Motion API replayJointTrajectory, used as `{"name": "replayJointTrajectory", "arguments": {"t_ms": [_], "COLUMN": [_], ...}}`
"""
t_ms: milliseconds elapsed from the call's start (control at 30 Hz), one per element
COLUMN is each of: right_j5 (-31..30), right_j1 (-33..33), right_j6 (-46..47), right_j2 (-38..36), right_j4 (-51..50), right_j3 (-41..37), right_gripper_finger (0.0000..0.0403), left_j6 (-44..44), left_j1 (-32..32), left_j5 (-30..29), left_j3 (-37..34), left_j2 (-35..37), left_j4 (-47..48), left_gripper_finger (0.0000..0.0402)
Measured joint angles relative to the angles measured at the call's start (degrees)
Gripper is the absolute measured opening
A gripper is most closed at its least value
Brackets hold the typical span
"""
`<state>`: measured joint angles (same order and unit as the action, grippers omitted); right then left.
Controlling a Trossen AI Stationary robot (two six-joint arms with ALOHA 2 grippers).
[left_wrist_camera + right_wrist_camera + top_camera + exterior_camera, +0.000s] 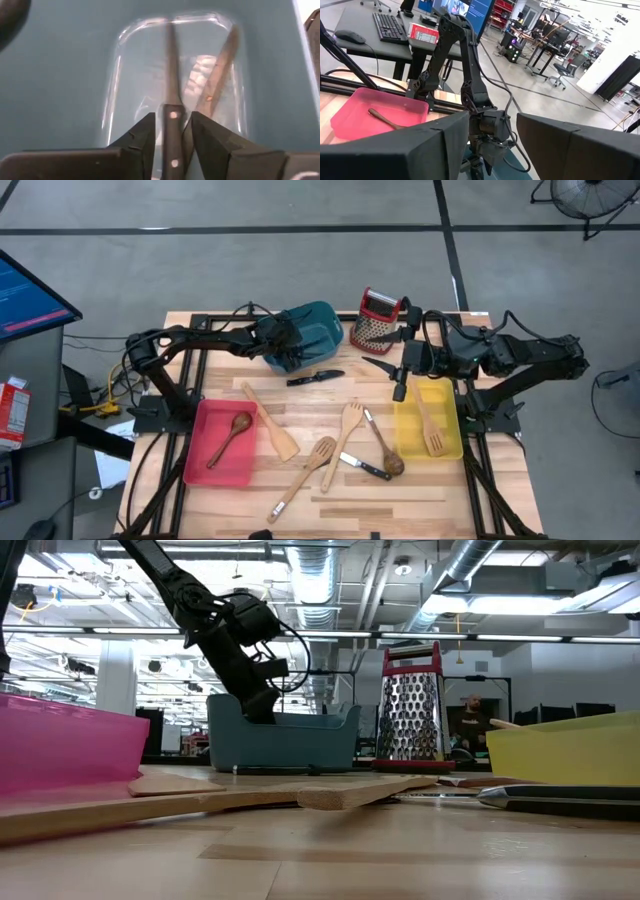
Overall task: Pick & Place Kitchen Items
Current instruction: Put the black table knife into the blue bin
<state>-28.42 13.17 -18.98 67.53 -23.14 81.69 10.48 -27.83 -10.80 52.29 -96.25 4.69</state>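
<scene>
My left gripper (287,352) reaches down into the teal bin (318,328) and is part open around a black-handled steel knife (171,95). A second knife (217,75) lies on the bin's floor. My right gripper (398,380) is open and empty, above the table between the grater and the yellow bin (450,448). On the table lie a black-handled knife (315,377), pale wooden spatulas and forks (270,420) (348,430) (305,475), a dark wooden spoon (385,452) and a small knife (365,468). Another dark spoon (232,435) lies in the red bin (200,470). A pale slotted spatula (430,425) lies in the yellow bin. My left gripper has the knife's riveted black handle (172,131) loose between its two fingers (146,137), coming from above into the bin. The fingers lie along the knife. The blade points away from them toward the bin's floor; whether its tip rests there I cannot tell.
A red-topped metal box grater (377,320) stands at the far edge beside the teal bin, close to my right gripper. In the low view it (412,715) stands right of the teal bin (285,735). A desk with a monitor stands off the table's left.
</scene>
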Motion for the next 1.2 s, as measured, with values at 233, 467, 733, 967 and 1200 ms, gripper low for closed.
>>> {"name": "replayJointTrajectory", "arguments": {"t_ms": [233,467,733,967,1200], "right_j5": [0.01,0.02,0.02,0.02,0.04], "right_j1": [0.0,0.0,0.0,0.0,-0.02], "right_j6": [0.01,1.05,1.1,3.21,4.0], "right_j2": [0.0,0.0,0.0,0.0,0.0], "right_j4": [0.0,0.0,0.0,-0.2,-0.19], "right_j3": [0.0,0.0,0.0,0.0,0.0], "right_gripper_finger": [0.018,0.0182,0.018,0.0174,0.0165], "left_j6": [-0.15,1.35,10.49,8.2,2.74], "left_j1": [0.49,7.34,27.21,36.86,34.97], "left_j5": [0.27,3.6,-20.83,-32.6,-34.36], "left_j3": [0.27,1.11,1.07,1.11,3.08], "left_j2": [2.75,16.18,20.21,9.83,-2.73], "left_j4": [0.06,-1.8,2.01,-0.33,-1.82], "left_gripper_finger": [0.0145,0.016,0.0157,0.004,0.0001]}}
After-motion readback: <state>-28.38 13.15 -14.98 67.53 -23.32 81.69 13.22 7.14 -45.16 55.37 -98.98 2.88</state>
